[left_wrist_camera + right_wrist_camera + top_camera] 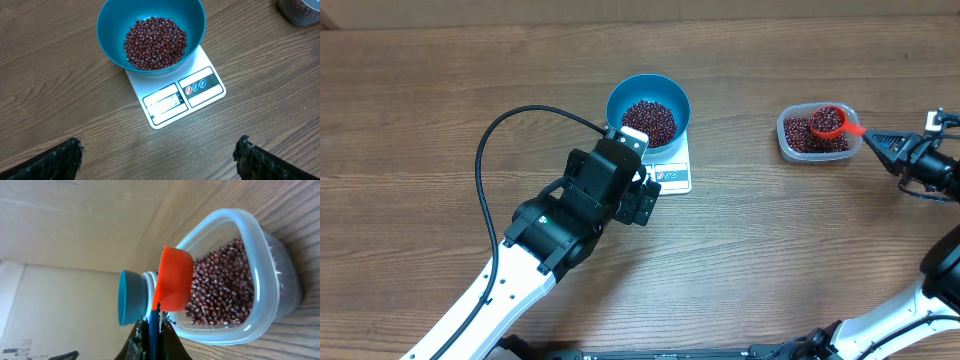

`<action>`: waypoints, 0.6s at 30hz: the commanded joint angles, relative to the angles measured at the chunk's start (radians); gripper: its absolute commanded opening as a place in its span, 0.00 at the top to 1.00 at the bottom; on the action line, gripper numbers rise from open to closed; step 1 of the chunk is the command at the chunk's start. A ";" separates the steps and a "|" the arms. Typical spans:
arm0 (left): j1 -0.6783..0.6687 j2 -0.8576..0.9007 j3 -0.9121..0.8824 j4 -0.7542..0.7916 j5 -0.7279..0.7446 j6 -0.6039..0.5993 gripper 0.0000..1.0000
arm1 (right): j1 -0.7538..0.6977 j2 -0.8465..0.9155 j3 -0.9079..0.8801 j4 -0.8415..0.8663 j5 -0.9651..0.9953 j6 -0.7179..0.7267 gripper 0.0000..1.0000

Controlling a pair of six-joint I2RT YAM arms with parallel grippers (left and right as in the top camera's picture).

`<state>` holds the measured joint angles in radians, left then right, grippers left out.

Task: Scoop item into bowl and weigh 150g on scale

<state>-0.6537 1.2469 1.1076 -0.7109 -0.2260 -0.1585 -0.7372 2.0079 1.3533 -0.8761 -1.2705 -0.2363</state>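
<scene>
Right gripper [872, 134] clamps the scoop [829, 121] by its handle, heaped with beans [827, 119], above the tub [785, 140]. Left gripper [159, 150] hangs wide open and empty near the bowl [617, 98] on the scale [672, 178]. Any tilt crossing over could spill beans, and a full dump may overshoot the weight.

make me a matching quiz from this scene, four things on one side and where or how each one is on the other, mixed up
Things:
1 bowl
2 scoop
3 left hand
4 right hand

States:
a open, holding nothing
b shut on the scoop's handle
c sitting on the scale
d above the tub, loaded with beans

Pairs: 1-c, 2-d, 3-a, 4-b
</scene>
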 commanded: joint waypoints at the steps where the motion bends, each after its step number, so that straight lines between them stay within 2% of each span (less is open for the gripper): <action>1: 0.005 0.008 0.008 0.004 -0.017 -0.014 0.01 | -0.005 0.014 -0.008 0.002 -0.089 -0.003 0.96; 11: 0.005 0.008 0.009 0.004 -0.017 -0.014 0.01 | 0.009 0.014 -0.008 0.002 -0.262 -0.003 0.96; 18: 0.005 0.008 0.008 0.004 -0.017 -0.014 0.00 | 0.106 0.014 -0.008 0.002 -0.299 -0.003 0.96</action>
<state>-0.6537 1.2469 1.1076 -0.7105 -0.2260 -0.1585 -0.6765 2.0079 1.3533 -0.8757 -1.5055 -0.2356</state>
